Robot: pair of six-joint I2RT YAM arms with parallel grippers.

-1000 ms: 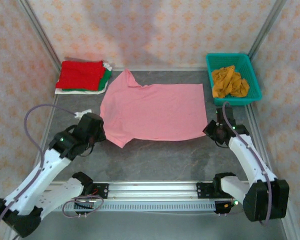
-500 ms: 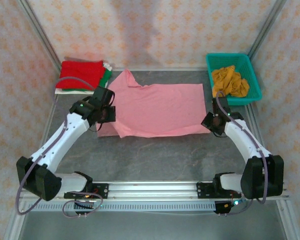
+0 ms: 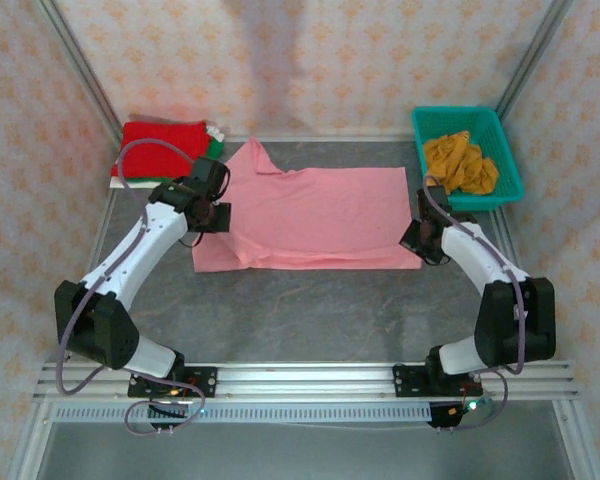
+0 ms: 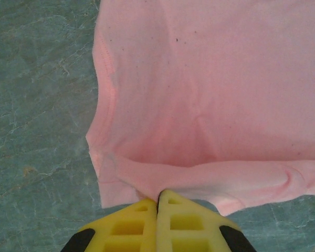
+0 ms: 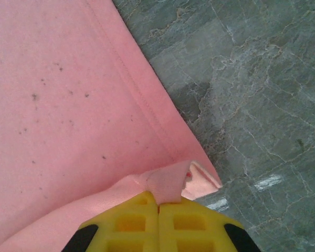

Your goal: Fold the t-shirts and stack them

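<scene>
Top external — mustard t-shirt (image 3: 460, 163) in teal basket (image 3: 456, 112); L gripper (image 4: 157, 198), R gripper (image 5: 158, 202) tight on pink t-shirt (image 3: 320, 215).

L gripper (image 4: 158, 198), R gripper (image 5: 158, 203): closed tight.

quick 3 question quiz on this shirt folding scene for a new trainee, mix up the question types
1. True or false: the left tool and the right tool are each shut on the pink t-shirt.
2. The folded stack, red on top, lies: A) in the far left corner of the table; B) on the pink t-shirt; C) at the near edge between the arm bases.
3. What lies in the teal basket?

Key: 1 true; 2 A; 3 a crumpled mustard-orange t-shirt.
</scene>
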